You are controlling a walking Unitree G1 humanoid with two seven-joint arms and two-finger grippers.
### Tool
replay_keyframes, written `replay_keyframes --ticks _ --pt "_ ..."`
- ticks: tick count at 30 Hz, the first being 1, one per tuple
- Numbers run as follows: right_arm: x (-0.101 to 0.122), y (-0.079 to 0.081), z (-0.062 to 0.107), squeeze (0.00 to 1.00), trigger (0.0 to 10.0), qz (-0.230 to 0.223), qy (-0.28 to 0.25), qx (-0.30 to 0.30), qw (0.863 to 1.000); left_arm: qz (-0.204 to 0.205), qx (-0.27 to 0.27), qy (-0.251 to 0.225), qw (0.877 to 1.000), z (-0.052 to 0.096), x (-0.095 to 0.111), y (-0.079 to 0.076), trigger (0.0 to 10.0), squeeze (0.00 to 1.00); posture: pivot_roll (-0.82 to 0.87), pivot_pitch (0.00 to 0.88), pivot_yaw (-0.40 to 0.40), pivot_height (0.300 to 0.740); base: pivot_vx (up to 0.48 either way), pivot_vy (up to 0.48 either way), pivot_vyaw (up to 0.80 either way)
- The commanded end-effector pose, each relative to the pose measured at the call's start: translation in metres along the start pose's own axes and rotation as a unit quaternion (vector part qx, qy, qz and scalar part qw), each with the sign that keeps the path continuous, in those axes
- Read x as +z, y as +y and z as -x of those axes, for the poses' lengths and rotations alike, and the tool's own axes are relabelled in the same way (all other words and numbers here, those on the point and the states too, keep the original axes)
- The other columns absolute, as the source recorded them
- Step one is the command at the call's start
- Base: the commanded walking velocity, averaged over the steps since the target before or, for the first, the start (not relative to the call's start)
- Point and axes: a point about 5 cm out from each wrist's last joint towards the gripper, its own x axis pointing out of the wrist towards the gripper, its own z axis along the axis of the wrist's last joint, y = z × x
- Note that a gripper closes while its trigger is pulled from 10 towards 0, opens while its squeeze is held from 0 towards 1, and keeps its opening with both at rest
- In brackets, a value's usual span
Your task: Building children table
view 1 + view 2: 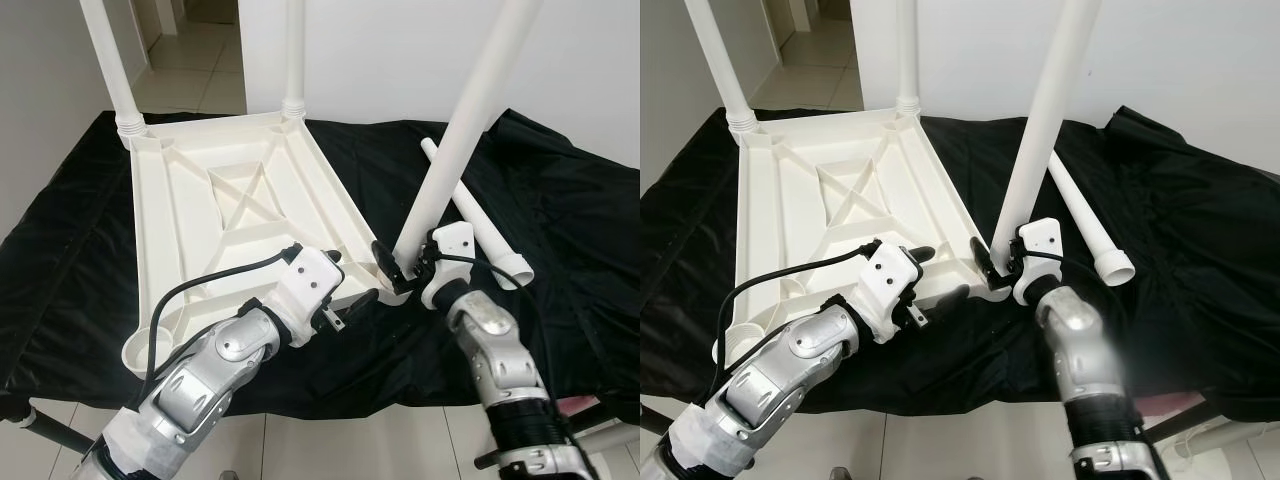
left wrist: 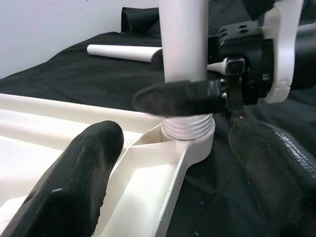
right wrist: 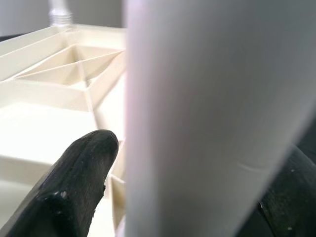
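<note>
Left eye view: right hand [image 1: 400, 268] pinches third leg [image 1: 455, 150] at its base, threads seated in corner socket of upturned table [image 1: 235, 190]. Left hand [image 1: 340, 290], fingers spread, straddles table rim. Spare leg [image 1: 480, 225] lies on black cloth [image 1: 580, 230]. Risk: leg leans; may cross-thread.

The upturned ribbed plastic tabletop [image 1: 240, 200] was cream-white, and its round screwed-in legs [image 1: 470, 120] a cleaner white. A loose white tube leg [image 1: 480, 225] lay on the crinkled glossy black cloth [image 1: 580, 240]. The tiled floor [image 1: 200, 70] was pale beige. The silver arms carried white housings and black fingers [image 2: 79, 182].
</note>
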Motion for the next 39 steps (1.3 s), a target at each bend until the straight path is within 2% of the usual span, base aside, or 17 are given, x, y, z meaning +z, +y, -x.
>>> replay_keyframes --ticks 1,11,12,13,15,16,18,19,21,22,28,31,32,35,39 --pt "0.000 -0.002 -0.003 0.00 10.0 0.009 0.004 0.034 0.999 -0.006 -0.080 -0.003 0.997 -0.002 0.001 -0.008 10.0 0.00 -0.05 0.065 -0.017 0.740 0.000 0.000 0.00" --pt "-0.002 -0.006 -0.007 0.00 10.0 0.012 0.012 0.089 0.996 -0.004 -0.080 -0.004 0.997 -0.003 0.001 -0.009 10.0 0.00 -0.05 0.059 -0.018 0.740 0.000 0.000 0.00" --pt "-0.004 -0.007 -0.007 0.00 5.9 0.016 0.016 0.092 0.996 -0.004 -0.080 -0.003 0.997 -0.003 0.000 -0.009 10.0 0.00 -0.05 0.059 -0.019 0.740 0.000 0.000 0.00" --pt "-0.006 -0.008 -0.007 0.00 5.6 0.022 0.020 0.091 0.995 -0.003 -0.080 -0.002 0.997 -0.003 -0.001 -0.009 10.0 0.00 -0.05 0.059 -0.019 0.740 0.000 0.000 0.00" --pt "-0.007 -0.009 -0.007 0.00 5.6 0.025 0.023 0.090 0.995 -0.003 -0.080 -0.001 0.997 -0.003 -0.002 -0.009 10.0 0.00 -0.05 0.059 -0.019 0.740 0.000 0.000 0.00" --pt "-0.008 -0.011 -0.008 0.00 4.2 0.024 0.024 0.089 0.995 -0.002 -0.080 0.001 0.997 -0.002 -0.003 -0.009 10.0 0.00 -0.06 0.061 -0.019 0.740 0.000 0.000 0.00" --pt "-0.009 -0.012 -0.008 0.00 4.2 0.022 0.024 0.089 0.995 -0.002 -0.080 0.001 0.997 -0.002 -0.003 -0.009 10.0 0.00 -0.06 0.061 -0.019 0.740 0.000 0.000 0.00" --pt "-0.009 -0.012 -0.007 0.00 2.5 0.016 0.022 0.090 0.996 -0.002 -0.080 0.002 0.997 -0.002 -0.004 -0.009 10.0 0.00 -0.06 0.064 -0.020 0.740 0.000 0.000 0.00" --pt "-0.009 -0.013 -0.007 0.00 2.5 0.013 0.020 0.090 0.996 -0.002 -0.080 0.002 0.997 -0.002 -0.004 -0.009 10.0 0.00 -0.06 0.064 -0.020 0.740 0.000 0.000 0.00" --pt "-0.011 -0.013 -0.006 0.00 0.0 0.010 0.022 0.090 0.996 -0.001 -0.080 0.003 0.997 -0.002 -0.005 -0.009 10.0 0.00 -0.06 0.065 -0.019 0.740 0.000 0.000 0.00" --pt "-0.016 -0.014 -0.004 0.00 0.0 0.003 0.024 0.079 0.997 0.002 -0.079 0.006 0.997 -0.001 -0.006 -0.009 10.0 0.00 -0.06 0.069 -0.018 0.740 0.000 0.000 0.00" --pt "-0.017 -0.018 -0.004 0.00 0.0 0.009 0.022 0.045 0.999 0.002 -0.080 0.006 0.997 -0.001 -0.006 -0.009 10.0 0.00 -0.06 0.070 -0.019 0.740 0.000 0.000 0.00" --pt "-0.018 -0.019 -0.004 0.00 10.0 0.007 0.026 0.017 0.999 0.002 -0.079 0.007 0.997 0.000 -0.006 -0.010 10.0 0.00 -0.05 0.072 -0.026 0.740 0.000 0.000 0.00" --pt "-0.019 -0.018 -0.004 0.00 10.0 0.007 0.028 0.008 1.000 0.002 -0.079 0.007 0.997 0.000 -0.006 -0.010 10.0 0.00 -0.05 0.072 -0.026 0.740 0.000 0.000 0.00" --pt "-0.023 -0.015 -0.004 0.00 10.0 -0.003 0.031 -0.052 0.998 0.003 -0.078 0.007 0.997 0.001 -0.007 -0.011 10.0 0.00 -0.05 0.070 -0.031 0.740 0.000 0.000 0.00"
